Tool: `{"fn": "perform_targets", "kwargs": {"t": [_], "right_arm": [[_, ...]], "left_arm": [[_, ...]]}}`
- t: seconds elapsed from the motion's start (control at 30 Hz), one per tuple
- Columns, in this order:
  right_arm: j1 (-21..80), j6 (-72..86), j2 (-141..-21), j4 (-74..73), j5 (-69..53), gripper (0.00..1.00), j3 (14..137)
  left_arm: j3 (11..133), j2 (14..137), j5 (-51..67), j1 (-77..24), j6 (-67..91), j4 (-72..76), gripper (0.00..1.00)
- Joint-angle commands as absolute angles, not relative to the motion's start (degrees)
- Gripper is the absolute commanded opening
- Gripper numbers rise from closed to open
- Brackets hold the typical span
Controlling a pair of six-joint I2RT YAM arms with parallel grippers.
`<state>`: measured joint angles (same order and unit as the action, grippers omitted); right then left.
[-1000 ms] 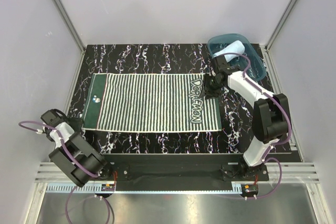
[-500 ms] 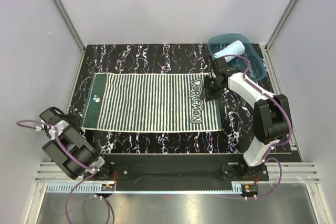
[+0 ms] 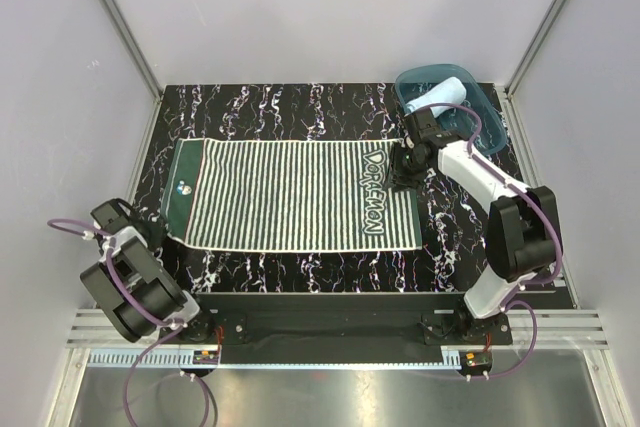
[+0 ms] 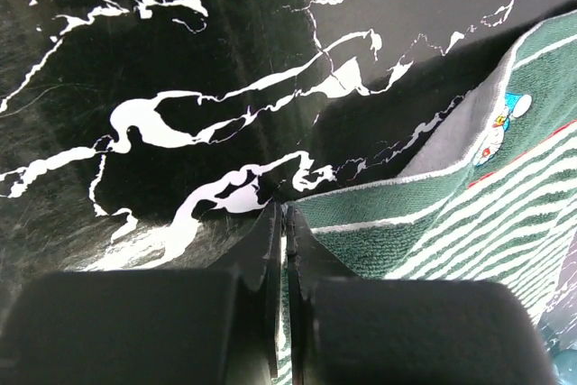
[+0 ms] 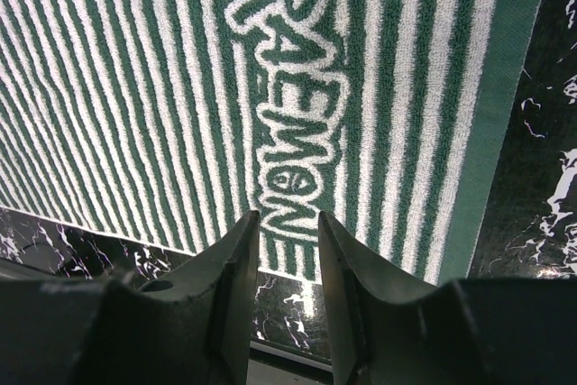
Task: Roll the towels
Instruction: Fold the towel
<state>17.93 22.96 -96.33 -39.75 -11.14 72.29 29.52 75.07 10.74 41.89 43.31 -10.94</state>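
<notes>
The green-and-white striped towel (image 3: 290, 197) lies spread flat across the black marbled table, its printed band at the right end. My left gripper (image 3: 155, 234) is at its near-left corner. In the left wrist view the left gripper (image 4: 286, 214) is shut on the towel's (image 4: 469, 214) hem, which is pinched between the fingers and lifted a little. My right gripper (image 3: 403, 169) hovers at the towel's far-right edge. Seen from the right wrist, it (image 5: 287, 223) stands open over the printed lettering (image 5: 288, 87), holding nothing. The light blue towel (image 3: 440, 97) lies in the teal tub (image 3: 490, 112).
The tub stands at the table's far right corner, just behind the right arm. White walls and aluminium posts (image 3: 120, 17) close in the sides and back. A black rail (image 3: 320, 302) runs along the front edge between the arm bases.
The left gripper has moved in to the towel's near-left corner and shut on it, raising the corner slightly. The right gripper has barely shifted.
</notes>
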Motion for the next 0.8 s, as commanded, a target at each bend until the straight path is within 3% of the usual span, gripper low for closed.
{"fn": "perform_targets", "kwargs": {"t": [0.0,0.4,0.57,0.6,0.63,0.77], "right_arm": [[18.1,22.1,-93.5,-40.0,-9.9,0.39,71.8],[18.1,24.2,-86.7,-41.9,-8.7,0.40,70.8],[16.3,29.2,-80.3,-43.1,-1.0,0.40,65.6],[15.7,30.4,-78.9,-44.5,-0.4,0.45,64.9],[14.4,30.9,-78.2,-45.2,1.6,0.56,63.3],[12.0,35.3,-74.4,-46.4,-0.3,0.67,57.9]], "left_arm": [[30.2,72.9,11.7,41.7,42.2,-8.6,0.00],[41.4,59.8,14.3,41.9,36.4,-24.1,0.00],[41.8,57.7,14.9,42.3,32.5,-27.8,0.00],[42.6,57.3,14.9,42.3,31.5,-28.7,0.00],[42.5,57.0,15.7,42.2,31.5,-29.2,0.00],[39.6,54.8,18.5,41.9,33.6,-27.7,0.00]]}}
